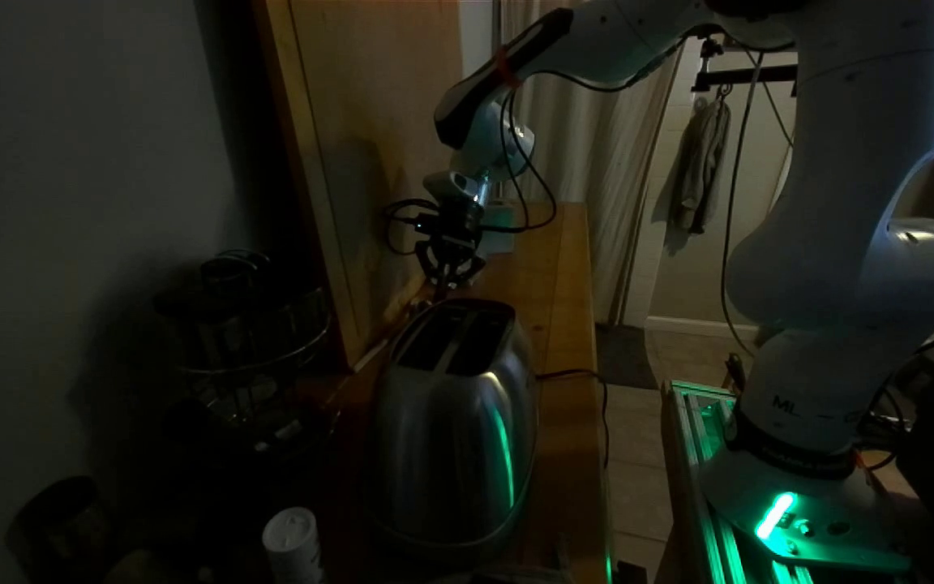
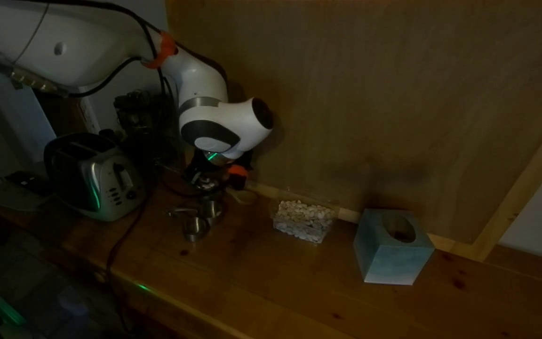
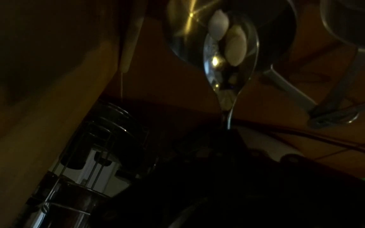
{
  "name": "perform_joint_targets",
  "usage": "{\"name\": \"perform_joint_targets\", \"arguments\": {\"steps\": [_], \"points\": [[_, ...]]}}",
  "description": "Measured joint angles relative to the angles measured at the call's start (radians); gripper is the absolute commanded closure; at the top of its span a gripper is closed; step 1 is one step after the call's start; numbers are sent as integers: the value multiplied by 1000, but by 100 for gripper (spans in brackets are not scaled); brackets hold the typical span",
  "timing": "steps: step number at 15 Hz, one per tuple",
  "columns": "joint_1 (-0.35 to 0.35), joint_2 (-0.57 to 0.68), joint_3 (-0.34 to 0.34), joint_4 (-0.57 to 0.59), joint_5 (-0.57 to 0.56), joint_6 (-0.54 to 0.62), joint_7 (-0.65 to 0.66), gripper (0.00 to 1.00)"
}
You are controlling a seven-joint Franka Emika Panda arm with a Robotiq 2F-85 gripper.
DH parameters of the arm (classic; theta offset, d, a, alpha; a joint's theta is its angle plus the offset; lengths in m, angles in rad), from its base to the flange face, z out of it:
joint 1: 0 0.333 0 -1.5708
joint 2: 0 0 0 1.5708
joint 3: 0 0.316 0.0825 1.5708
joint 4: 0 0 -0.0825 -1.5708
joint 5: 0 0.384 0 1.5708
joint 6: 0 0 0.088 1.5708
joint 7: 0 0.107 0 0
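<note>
Spoon (image 3: 212, 65): metal, gripped by its handle; in the wrist view we see its bowl out ahead of the fingers.
Hand (image 3: 228, 136): closed on the spoon handle, low over the table (image 2: 271, 287) and beside the wooden panel (image 2: 393, 94).
Pale pieces (image 3: 235, 47): two lie in the spoon's bowl; a pale patch near the neck may be a third or a reflection.
Near cup (image 3: 274, 38): metal, lying behind the bowl in the wrist view; we judge the spoon to be over it or close to it, but cannot tell the height.
Second cup (image 3: 355, 23): just beside the near cup.
Clear container (image 2: 304, 221): well apart from both cups, filled with similar pale pieces.
Toaster (image 1: 455, 454): on the table in both exterior views, across the cups from the container.
Loading: done, in our judgement, with the spoon secured and carrying its pieces.
Emptying: not yet done for these two pieces; we make out none inside the near cup, though it is dark and partly hidden.
</note>
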Motion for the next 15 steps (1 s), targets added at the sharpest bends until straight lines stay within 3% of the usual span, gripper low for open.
{"name": "perform_joint_targets", "arguments": {"steps": [6, 15], "points": [[-40, 7, 14, -46, 15, 72, 0, 98], [-192, 33, 152, -51, 27, 30, 1, 98]]}}
